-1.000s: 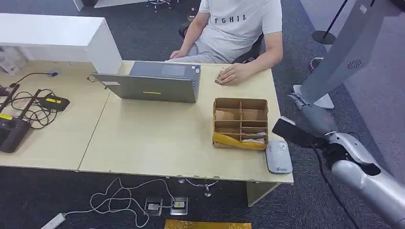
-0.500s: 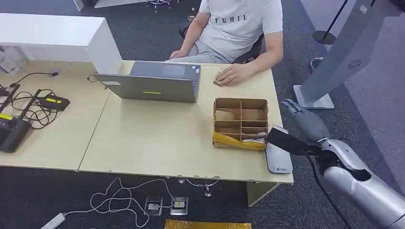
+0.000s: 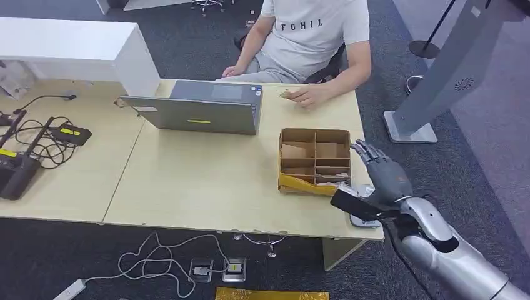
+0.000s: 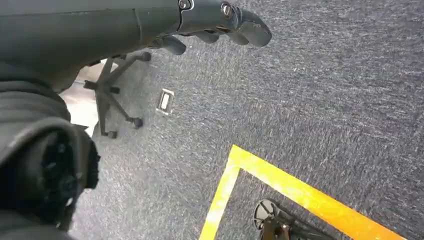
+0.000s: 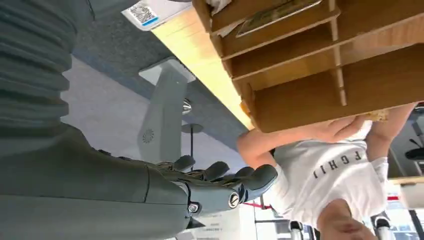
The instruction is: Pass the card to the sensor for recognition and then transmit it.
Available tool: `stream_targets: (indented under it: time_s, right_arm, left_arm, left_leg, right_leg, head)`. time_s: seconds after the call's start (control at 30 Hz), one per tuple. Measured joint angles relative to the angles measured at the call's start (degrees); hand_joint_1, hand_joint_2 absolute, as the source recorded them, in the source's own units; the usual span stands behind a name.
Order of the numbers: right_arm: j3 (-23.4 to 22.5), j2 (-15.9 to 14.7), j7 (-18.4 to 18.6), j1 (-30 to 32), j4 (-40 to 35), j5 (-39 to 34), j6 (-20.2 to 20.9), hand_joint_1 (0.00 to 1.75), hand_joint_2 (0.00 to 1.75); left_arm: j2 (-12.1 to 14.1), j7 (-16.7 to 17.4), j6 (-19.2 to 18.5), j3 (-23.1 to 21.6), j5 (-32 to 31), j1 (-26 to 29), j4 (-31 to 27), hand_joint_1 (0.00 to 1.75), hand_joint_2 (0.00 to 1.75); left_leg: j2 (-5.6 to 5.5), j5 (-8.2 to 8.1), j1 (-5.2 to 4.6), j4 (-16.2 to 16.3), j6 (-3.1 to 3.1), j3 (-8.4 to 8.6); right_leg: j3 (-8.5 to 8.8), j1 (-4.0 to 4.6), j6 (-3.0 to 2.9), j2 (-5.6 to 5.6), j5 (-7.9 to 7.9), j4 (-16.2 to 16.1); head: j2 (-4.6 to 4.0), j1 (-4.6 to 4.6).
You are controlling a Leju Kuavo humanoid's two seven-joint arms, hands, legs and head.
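My right hand [image 3: 382, 177] is open and empty at the table's front right corner. The hand and its wrist camera are over the grey-white sensor [image 3: 367, 221], hiding most of it. In the right wrist view the sensor's [image 5: 145, 12] labelled face shows beside the cardboard box [image 5: 300, 60], past the right hand's fingers [image 5: 225, 182]. My left hand [image 4: 220, 15] hangs over the carpet with its fingers stretched out and nothing in them.
A divided cardboard box [image 3: 315, 161] with paper slips stands just left of the sensor. A grey laptop [image 3: 199, 111] sits mid-table. A seated person [image 3: 312, 37] rests a hand [image 3: 303, 95] on the far edge. Cables and black devices [image 3: 25, 150] lie at the left.
My right hand has swung down and left from beside the table, bringing the empty hand over the sensor. The person's hand has shifted slightly on the table.
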Motion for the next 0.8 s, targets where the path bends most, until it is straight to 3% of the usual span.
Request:
stream_targets:
  time_s: [0.43, 0.8]
  right_arm:
    - [-0.5, 5.3, -0.7, 0.9, 4.6, 3.2, -0.5, 0.0, 1.75]
    - [-1.5, 7.3, -1.1, 1.1, 6.2, 7.8, -2.5, 0.0, 1.75]
  left_arm:
    - [-0.2, 0.0, 0.2, 0.0, 0.0, 0.0, 0.0, 0.0, 0.0]
    - [-0.3, -0.2, 0.2, 0.0, 0.0, 0.0, 0.0, 0.0, 0.0]
  left_leg:
    - [0.0, 0.0, 0.0, 0.0, 0.0, 0.01]
    - [0.0, 0.0, 0.0, 0.0, 0.0, 0.02]
  right_leg:
    - [0.0, 0.0, 0.0, 0.0, 0.0, 0.0]
    - [0.0, 0.0, 0.0, 0.0, 0.0, 0.0]
  head:
    - [0.0, -0.02]
    - [0.0, 0.0]
